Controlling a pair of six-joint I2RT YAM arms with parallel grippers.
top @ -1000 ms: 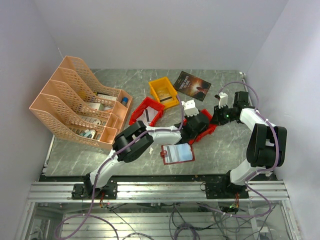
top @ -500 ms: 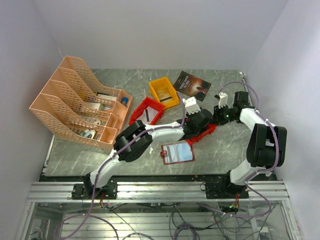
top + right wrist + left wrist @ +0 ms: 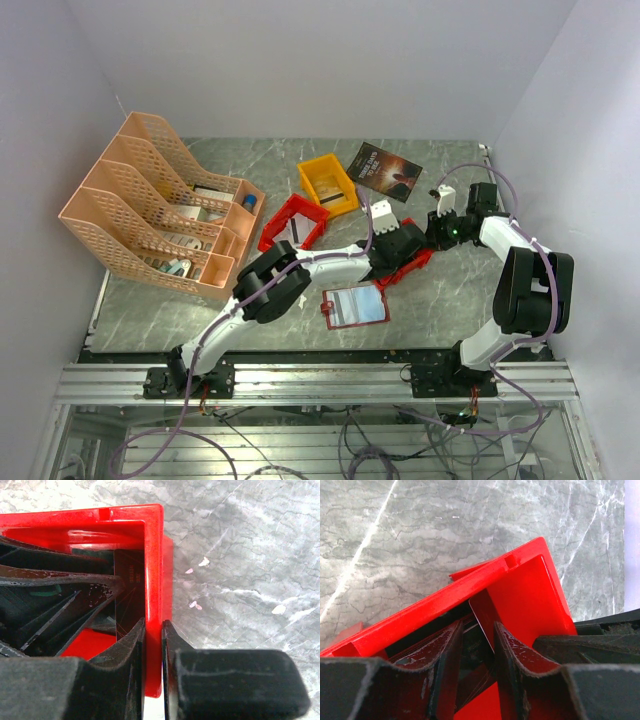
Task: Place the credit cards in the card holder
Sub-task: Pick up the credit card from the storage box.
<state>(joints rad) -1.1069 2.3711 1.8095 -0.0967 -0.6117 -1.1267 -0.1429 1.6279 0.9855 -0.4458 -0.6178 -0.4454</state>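
Note:
A dark credit card (image 3: pixel 476 652) stands on edge inside a red bin (image 3: pixel 520 595), leaning at its wall. My left gripper (image 3: pixel 476 627) reaches into that bin, open, its fingers on either side of the card with a gap left. In the top view the left gripper (image 3: pixel 398 245) is over the red bin (image 3: pixel 418 262). My right gripper (image 3: pixel 153 625) is shut on the bin's side wall (image 3: pixel 153 555), and the same dark card (image 3: pixel 130 595) shows just inside it. The card holder (image 3: pixel 355 305) lies open near the front, pale pockets up.
A second red bin (image 3: pixel 295 220) and a yellow bin (image 3: pixel 328 183) sit behind the left arm. A dark booklet (image 3: pixel 385 170) lies at the back. An orange file rack (image 3: pixel 160 205) fills the left side.
My left gripper has moved a little lower into the red bin. The right arm keeps its hold and has not moved.

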